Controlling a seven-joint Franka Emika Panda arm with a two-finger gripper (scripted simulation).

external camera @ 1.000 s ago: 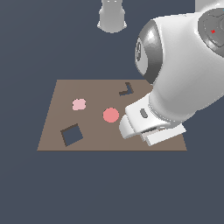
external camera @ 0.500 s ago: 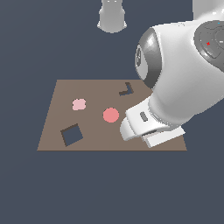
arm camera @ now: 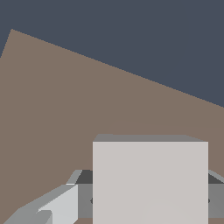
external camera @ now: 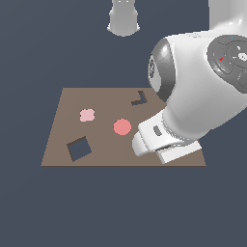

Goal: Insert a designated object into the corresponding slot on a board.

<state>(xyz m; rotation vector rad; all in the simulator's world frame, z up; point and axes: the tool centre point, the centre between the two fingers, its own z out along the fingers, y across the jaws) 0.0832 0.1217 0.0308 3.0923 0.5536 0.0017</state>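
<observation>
Board: the flat brown board [external camera: 103,144] lies on a dark blue-grey ground, with its long side running from the exterior view's left to the exterior view's right.
Slot: the dark square slot [external camera: 79,148], turned like a diamond, is in the board's near corner on the exterior view's left. Nothing is inside it.
L-shaped cut-out: a small dark L-shaped cut-out [external camera: 139,99] is near the far edge of the board, just beside the arm's big grey joint.
Red disc: the red disc [external camera: 122,127] lies flat on the board near its middle, between the slot and the arm's wrist.
Pink piece: a pale pink piece [external camera: 87,115] with a wavy outline lies on the board, further back than the slot and apart from the red disc.
Arm: the white arm [external camera: 202,96] covers the part of the board on the exterior view's right; its wrist is low over the board.
Tool: in the wrist view the tool [arm camera: 144,201] has grey fingers [arm camera: 57,205] on both sides of the block and they seem closed against it. In the exterior view the tool is visible at the end of the arm.
Block: the light grey block [arm camera: 150,181] sits between the fingers, above bare board, well apart from the slot. Whether it touches the board, I cannot tell.
Base: a light grey base [external camera: 123,18] stands behind the board.
</observation>
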